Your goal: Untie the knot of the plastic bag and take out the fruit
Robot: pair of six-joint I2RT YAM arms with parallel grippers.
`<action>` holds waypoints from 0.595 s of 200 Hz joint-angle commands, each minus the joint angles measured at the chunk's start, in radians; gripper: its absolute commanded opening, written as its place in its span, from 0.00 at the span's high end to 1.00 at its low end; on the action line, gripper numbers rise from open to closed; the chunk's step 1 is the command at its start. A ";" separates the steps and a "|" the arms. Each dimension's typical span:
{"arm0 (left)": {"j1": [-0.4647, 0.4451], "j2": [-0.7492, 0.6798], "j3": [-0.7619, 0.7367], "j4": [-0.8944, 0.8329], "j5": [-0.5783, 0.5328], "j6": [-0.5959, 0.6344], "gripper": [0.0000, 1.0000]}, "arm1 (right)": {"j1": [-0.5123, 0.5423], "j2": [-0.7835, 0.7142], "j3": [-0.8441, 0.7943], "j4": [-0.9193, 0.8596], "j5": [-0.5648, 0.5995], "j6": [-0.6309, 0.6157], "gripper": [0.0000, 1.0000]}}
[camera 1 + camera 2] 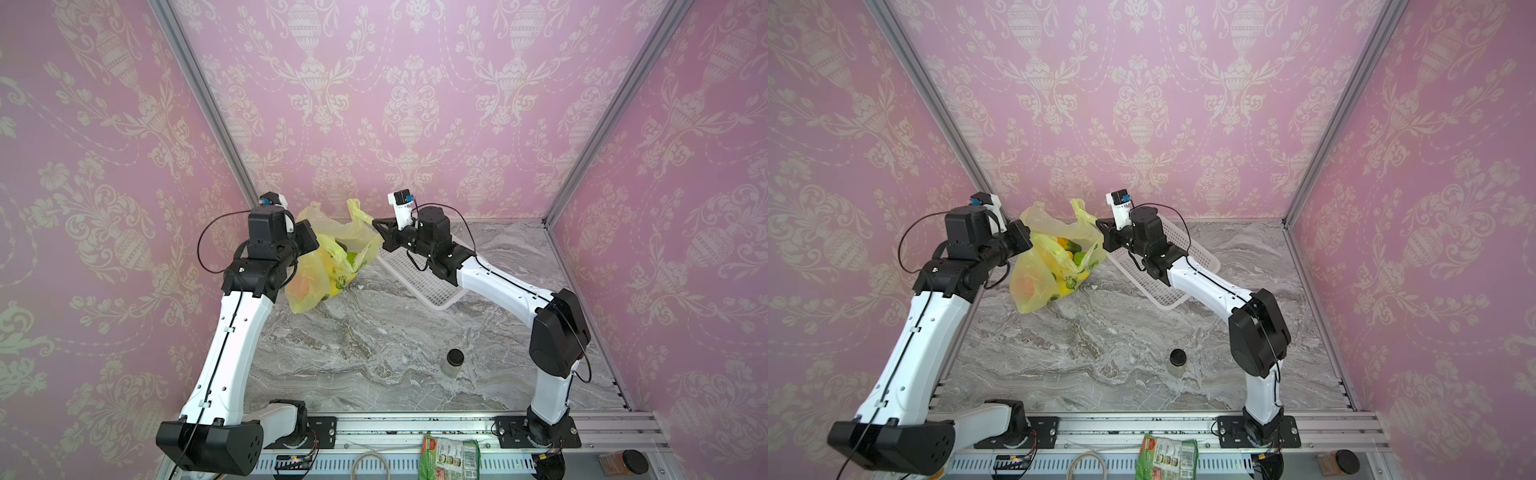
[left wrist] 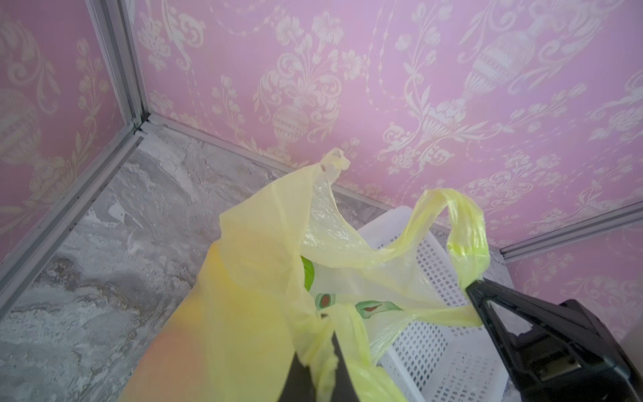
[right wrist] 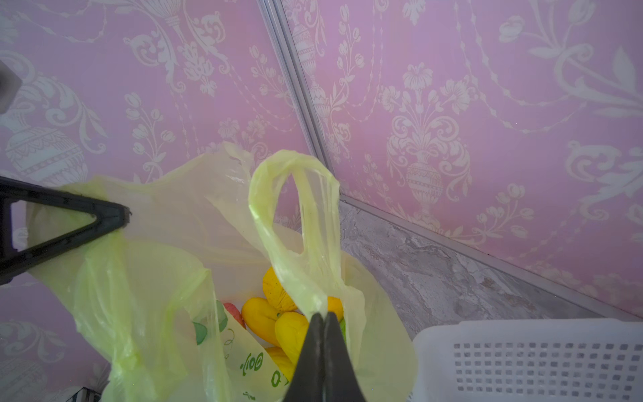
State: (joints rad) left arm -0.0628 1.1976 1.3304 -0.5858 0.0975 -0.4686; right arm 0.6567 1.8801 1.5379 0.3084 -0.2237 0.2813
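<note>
Two jars and one packet lie nearest. A green snack packet (image 1: 449,457) sits on the rail at the lower edge of both top views. A brown jar (image 1: 625,461) lies at the lower right. A small clear jar (image 1: 455,362) with a black lid stands on the marbled desk (image 1: 374,332), right of centre.

Farther in, left of centre, is one plastic bag (image 1: 309,274). It is thin, translucent yellow-green with green printed marks. Its lower end is on the desk and its mouth is held open between two grippers.

The left gripper (image 2: 330,343) is pressed together on a crumpled strip of the bag's rim. The right gripper (image 3: 323,318) pinches the base of one handle loop (image 3: 295,209), which stands free above it.

Through the open mouth the right wrist view shows the fruit (image 3: 259,315): four yellow pieces, one orange, one pink-red and a sliver of green. Film hides any others.

One white perforated basket (image 1: 432,291) lies just right of the bag, under the right arm. Pink patterned wall (image 1: 395,104) closes the back.
</note>
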 commanded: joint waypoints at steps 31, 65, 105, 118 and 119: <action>-0.003 -0.036 -0.203 0.002 0.111 0.030 0.89 | 0.004 -0.096 -0.320 0.407 -0.008 0.099 1.00; -0.006 -0.031 -0.111 -0.052 0.059 0.053 0.26 | 0.016 -0.159 -0.471 0.487 0.019 0.102 1.00; -0.037 0.063 0.183 -0.183 -0.089 0.094 0.02 | 0.043 -0.265 -0.557 0.432 0.109 0.036 0.96; -0.047 0.124 0.283 -0.215 -0.131 0.130 0.01 | 0.051 -0.293 -0.585 0.421 0.144 0.020 0.95; -0.047 0.128 0.288 -0.217 -0.134 0.133 0.01 | 0.052 -0.294 -0.587 0.419 0.147 0.018 0.95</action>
State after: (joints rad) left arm -0.0902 1.2430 1.4708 -0.7067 0.0803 -0.4107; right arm 0.6930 1.6463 0.9993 0.7059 -0.1585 0.3477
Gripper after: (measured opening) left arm 0.987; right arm 0.051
